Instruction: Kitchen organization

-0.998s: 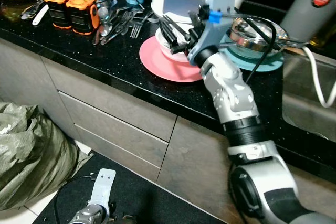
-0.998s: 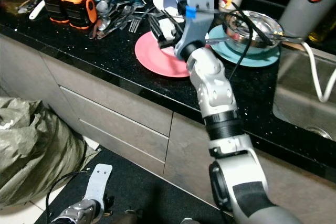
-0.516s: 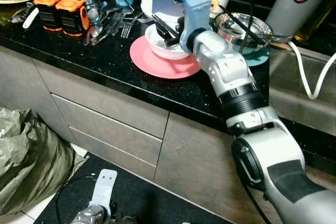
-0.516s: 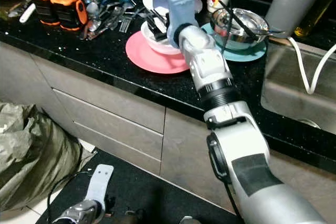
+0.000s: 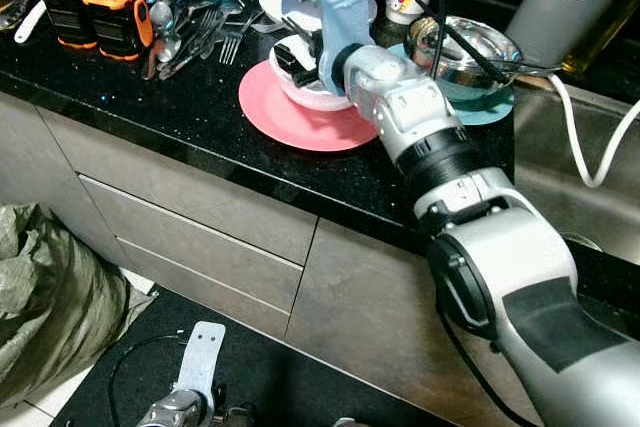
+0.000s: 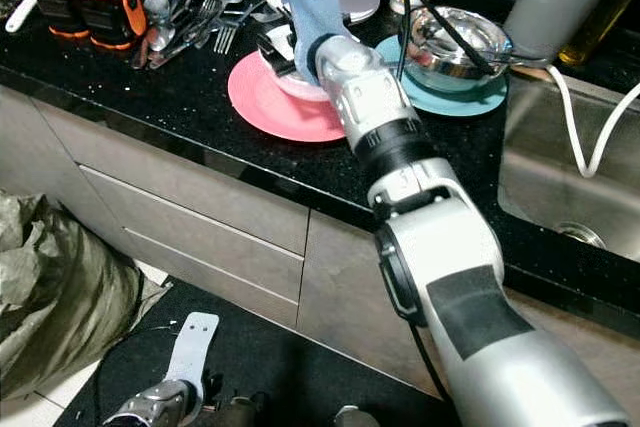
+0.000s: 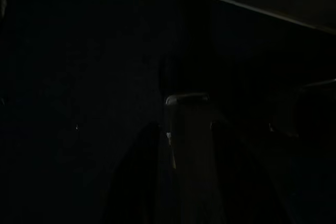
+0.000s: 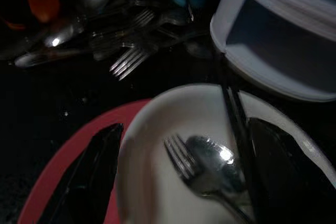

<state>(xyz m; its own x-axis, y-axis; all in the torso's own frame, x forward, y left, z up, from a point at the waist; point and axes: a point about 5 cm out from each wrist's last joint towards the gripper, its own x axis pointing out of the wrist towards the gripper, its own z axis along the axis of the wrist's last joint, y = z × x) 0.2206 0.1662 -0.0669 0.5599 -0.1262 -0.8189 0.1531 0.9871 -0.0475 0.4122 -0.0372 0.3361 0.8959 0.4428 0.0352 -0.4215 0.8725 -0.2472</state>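
My view: black speckled counter (image 5: 190,112) over grey drawers (image 5: 190,232), steel sink (image 6: 560,192) alongside, dark floor mat (image 5: 300,387) below.

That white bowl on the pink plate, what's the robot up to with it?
The right tool hangs over the white bowl on the pink plate on the black counter. Its fingers are spread, one outside the rim, one inside. A fork, spoon and black chopsticks lie in the bowl; nothing is gripped. The left tool hangs idle near the floor.
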